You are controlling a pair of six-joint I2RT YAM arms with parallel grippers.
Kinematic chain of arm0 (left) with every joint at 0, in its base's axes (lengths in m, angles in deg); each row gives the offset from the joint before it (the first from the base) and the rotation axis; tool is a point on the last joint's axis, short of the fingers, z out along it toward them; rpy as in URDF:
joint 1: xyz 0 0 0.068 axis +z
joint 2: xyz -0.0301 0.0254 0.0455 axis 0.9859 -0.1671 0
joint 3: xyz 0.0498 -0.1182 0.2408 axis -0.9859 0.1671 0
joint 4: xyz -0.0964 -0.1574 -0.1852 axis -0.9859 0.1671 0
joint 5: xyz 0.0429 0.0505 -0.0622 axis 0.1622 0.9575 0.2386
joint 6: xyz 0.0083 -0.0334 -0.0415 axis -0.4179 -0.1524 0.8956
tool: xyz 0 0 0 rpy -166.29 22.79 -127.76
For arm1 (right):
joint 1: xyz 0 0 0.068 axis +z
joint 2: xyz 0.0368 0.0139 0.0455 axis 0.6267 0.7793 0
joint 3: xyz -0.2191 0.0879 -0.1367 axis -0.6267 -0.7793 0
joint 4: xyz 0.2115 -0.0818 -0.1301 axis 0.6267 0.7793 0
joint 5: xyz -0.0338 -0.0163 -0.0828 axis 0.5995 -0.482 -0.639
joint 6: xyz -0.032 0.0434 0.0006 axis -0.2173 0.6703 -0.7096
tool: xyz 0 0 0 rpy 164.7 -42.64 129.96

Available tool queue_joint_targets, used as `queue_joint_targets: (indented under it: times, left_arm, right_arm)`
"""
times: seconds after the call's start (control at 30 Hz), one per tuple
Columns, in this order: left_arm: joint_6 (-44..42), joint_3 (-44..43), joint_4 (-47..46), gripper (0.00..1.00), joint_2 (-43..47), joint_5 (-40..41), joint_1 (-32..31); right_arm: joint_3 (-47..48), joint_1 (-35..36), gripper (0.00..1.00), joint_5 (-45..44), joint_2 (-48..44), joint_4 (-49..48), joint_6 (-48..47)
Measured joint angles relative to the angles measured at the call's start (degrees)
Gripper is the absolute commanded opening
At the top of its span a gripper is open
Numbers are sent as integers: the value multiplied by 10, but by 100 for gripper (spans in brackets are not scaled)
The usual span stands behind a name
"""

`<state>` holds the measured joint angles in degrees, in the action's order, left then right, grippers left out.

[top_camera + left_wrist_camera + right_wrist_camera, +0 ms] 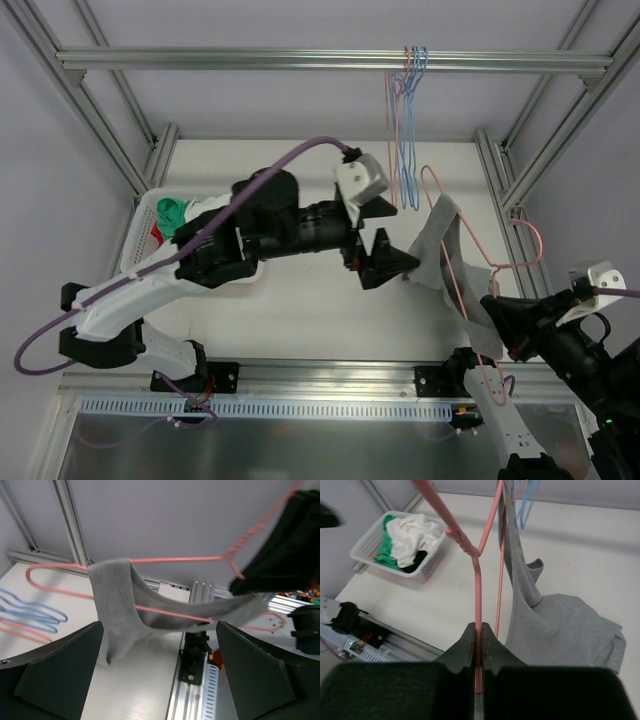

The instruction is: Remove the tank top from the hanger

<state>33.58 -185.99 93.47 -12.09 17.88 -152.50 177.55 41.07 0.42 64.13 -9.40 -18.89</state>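
A grey tank top (440,245) hangs by one strap on a pink wire hanger (452,262). Its lower part hangs above the table. My right gripper (479,636) is shut on the pink hanger (478,582), holding it up, and the tank top (560,630) drapes to its left. In the top view the right gripper (498,305) sits just below the hanger's neck. My left gripper (372,232) is open and empty, just left of the tank top. In the left wrist view the strap (114,597) hangs over the hanger (175,560) ahead of the open fingers (55,675).
A white basket (148,215) with green and white clothes stands at the table's left; it also shows in the right wrist view (370,547). Blue and pink spare hangers (405,110) hang from the top rail. Frame posts stand at both sides.
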Motion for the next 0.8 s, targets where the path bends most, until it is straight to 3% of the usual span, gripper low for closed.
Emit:
queue_joint_targets:
  times: [0.1, 0.23, 0.4, 0.5, 0.6, 0.63, 0.8]
  left_arm:
    - [-24, -49, -6, 98, -76, 23, -10]
    - [-37, -59, -6, 81, -131, 45, -9]
    - [-45, -46, -11, 42, -137, 74, -10]
    - [-50, -38, -20, 34, -129, 91, -10]
    - [-49, -32, -29, 13, -123, 100, -10]
    - [-49, -28, -33, 1, -120, 101, -10]
    - [-50, -16, -44, 0, -115, 115, -10]
  right_arm:
    - [44, 36, 0, 18, -1, 22, 8]
    - [96, 69, 0, 22, -1, 31, 16]
    - [108, 83, 0, 19, 2, 37, 16]
    - [108, 85, 0, 17, 10, 38, 16]
    - [107, 85, 0, 16, 19, 38, 16]
    - [106, 85, 0, 16, 21, 37, 16]
    - [106, 85, 0, 15, 25, 38, 16]
